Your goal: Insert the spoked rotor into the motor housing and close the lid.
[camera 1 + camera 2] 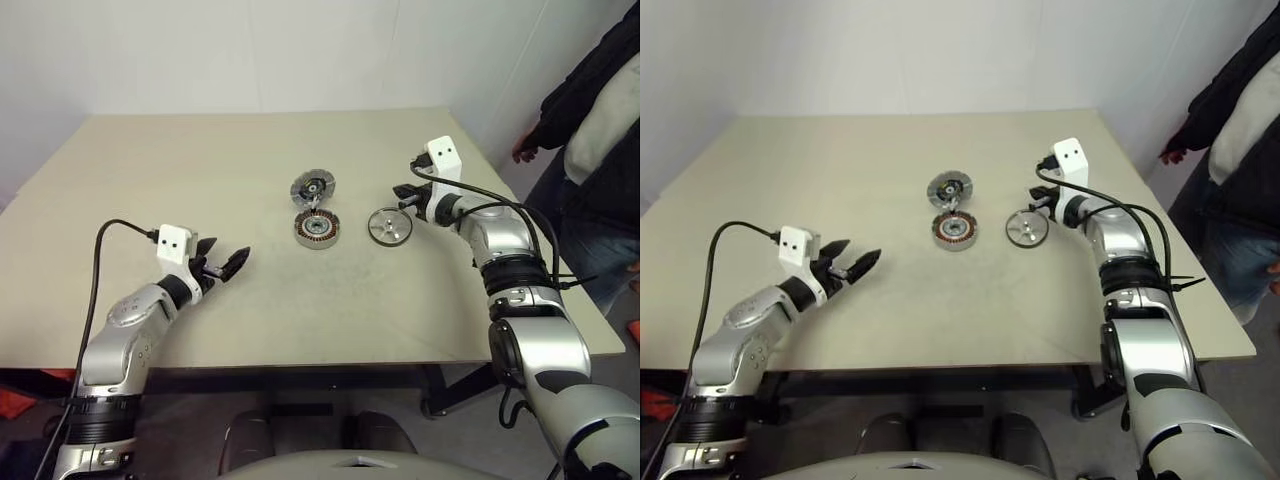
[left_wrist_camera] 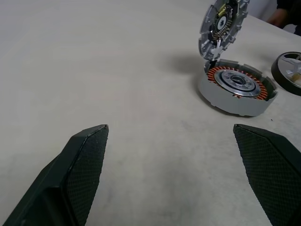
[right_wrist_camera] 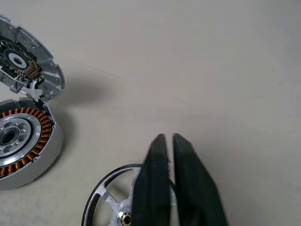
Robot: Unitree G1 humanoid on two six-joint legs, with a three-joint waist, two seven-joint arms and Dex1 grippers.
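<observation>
The motor housing (image 1: 317, 229) sits mid-table, its copper coils showing around a silver hub. The lid (image 1: 313, 187) stands tilted up at the housing's far edge, its inner face with the dark centre turned towards me. The spoked rotor (image 1: 390, 226) lies flat on the table just right of the housing. My right gripper (image 3: 169, 137) hovers over the rotor's far right side; its fingers (image 3: 188, 179) stand almost together with a thin slit and nothing between them. My left gripper (image 1: 225, 262) is wide open near the table's left front, pointing at the housing (image 2: 237, 87) from well short of it.
A person in dark clothes (image 1: 590, 130) stands beside the table's right edge, one hand (image 1: 522, 150) near the far right corner. The beige table (image 1: 200, 160) is bare apart from the motor parts. A cable runs from each wrist camera.
</observation>
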